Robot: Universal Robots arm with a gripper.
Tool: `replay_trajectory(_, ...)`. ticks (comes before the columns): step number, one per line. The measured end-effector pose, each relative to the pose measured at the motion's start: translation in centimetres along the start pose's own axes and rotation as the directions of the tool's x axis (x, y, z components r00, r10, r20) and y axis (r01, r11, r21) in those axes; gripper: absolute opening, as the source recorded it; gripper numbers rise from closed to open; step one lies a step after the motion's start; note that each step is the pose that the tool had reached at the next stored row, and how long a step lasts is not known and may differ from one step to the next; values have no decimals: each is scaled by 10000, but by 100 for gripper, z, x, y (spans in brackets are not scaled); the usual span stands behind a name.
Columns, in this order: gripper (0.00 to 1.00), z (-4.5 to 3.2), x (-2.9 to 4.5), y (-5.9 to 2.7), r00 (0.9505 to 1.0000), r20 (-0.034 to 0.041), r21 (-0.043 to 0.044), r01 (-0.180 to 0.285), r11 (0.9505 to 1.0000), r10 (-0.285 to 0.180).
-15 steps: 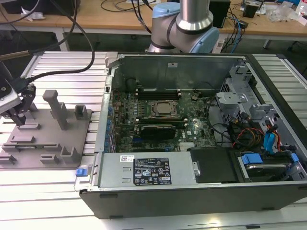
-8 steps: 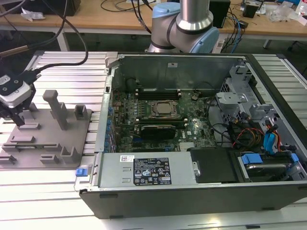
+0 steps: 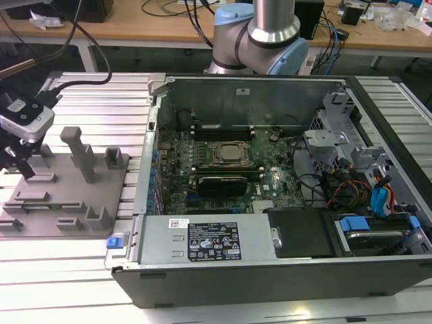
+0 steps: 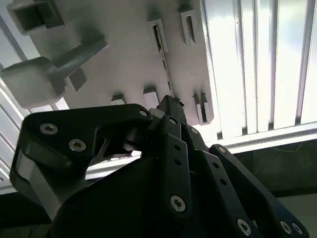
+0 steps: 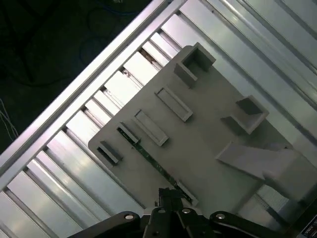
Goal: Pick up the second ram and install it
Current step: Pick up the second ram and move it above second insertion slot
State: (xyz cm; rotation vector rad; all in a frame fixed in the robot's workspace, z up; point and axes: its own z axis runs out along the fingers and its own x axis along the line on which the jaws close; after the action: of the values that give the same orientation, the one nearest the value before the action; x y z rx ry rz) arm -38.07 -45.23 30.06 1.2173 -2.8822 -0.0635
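Ribbed aluminium counter (image 3: 88, 101) with an open PC case (image 3: 236, 283) on it, motherboard (image 3: 270, 182) facing up. At the exterior view's left sits a grey holder plate (image 3: 74, 196), and the hand (image 3: 19, 165) hangs over its far-left end. In both wrist views the second ram (image 5: 148, 157) (image 4: 165, 64) stands on edge in the plate's slots, and the hand (image 5: 168, 192) (image 4: 170, 101) is still well above one end of it. The hand is shut on nothing.
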Motion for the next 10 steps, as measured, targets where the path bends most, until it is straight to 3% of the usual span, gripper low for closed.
replay_trajectory(2,8,12,0,-1,9967,-34,-5,817,9967,-817)
replay_trajectory(5,8,23,0,-1,9867,-68,-13,1627,9867,-1627)
replay_trajectory(8,8,35,0,-2,9701,-101,-23,2426,9701,-2426)
replay_trajectory(10,8,41,1,-2,9538,-125,-33,3000,9539,-3000)
